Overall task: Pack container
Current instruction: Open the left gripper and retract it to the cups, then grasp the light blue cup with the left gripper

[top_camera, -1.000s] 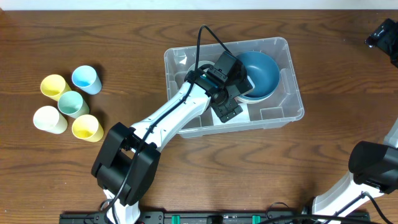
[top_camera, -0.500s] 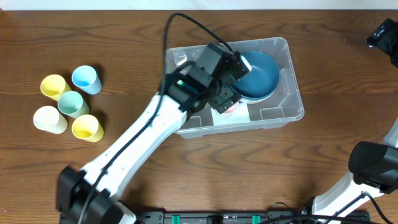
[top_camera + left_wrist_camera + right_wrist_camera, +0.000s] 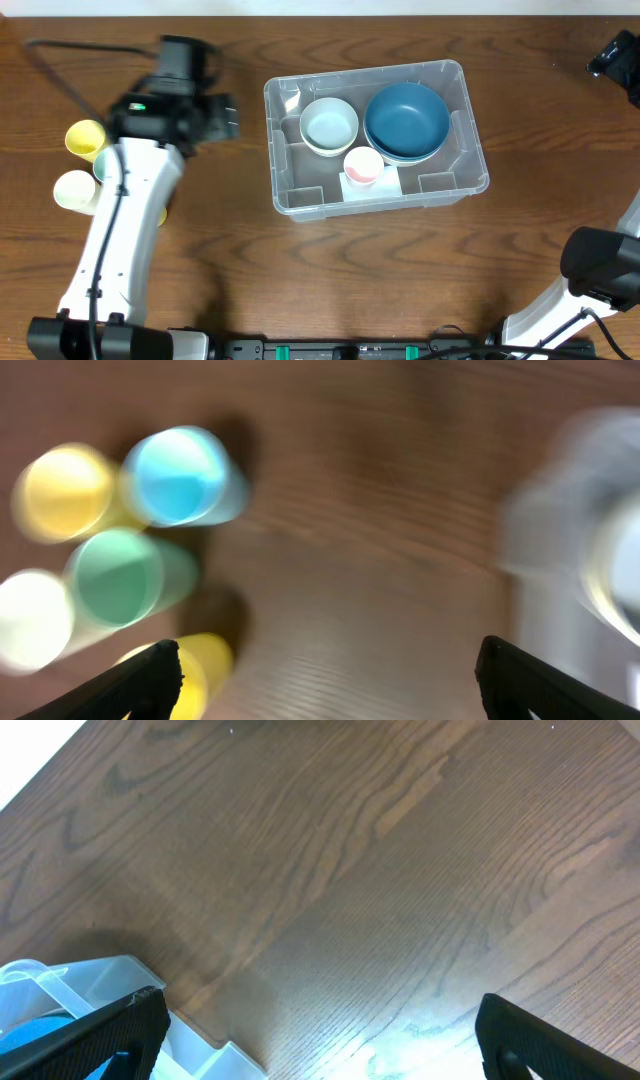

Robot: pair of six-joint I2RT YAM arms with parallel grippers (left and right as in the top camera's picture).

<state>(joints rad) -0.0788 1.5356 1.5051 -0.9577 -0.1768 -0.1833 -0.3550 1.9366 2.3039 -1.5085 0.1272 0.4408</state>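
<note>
The container [image 3: 360, 72], a clear bin, stands at the table's middle. In it are a dark blue bowl [image 3: 406, 122], a cream bowl with a pale blue inside [image 3: 329, 126] and a small pink cup [image 3: 363, 165]. My left gripper [image 3: 222, 116] hangs open and empty to the left of the bin, above bare table beside a cluster of cups. In the blurred left wrist view that gripper [image 3: 325, 685] has the cups at its left and the container [image 3: 570, 540] at its right. My right gripper [image 3: 325, 1035] is open over bare wood, with the container's corner [image 3: 90, 990] at its left.
The cups at the left are blue [image 3: 180, 475], green [image 3: 118, 575], white [image 3: 30, 620] and two yellow [image 3: 65, 490] [image 3: 195, 660]. From overhead the left arm covers part of them. The right gripper [image 3: 615, 55] sits at the table's far right corner.
My left arm has come out of the container and swung left to the cups. The cream bowl and the pink cup that it covered now show. The right arm has not moved.
</note>
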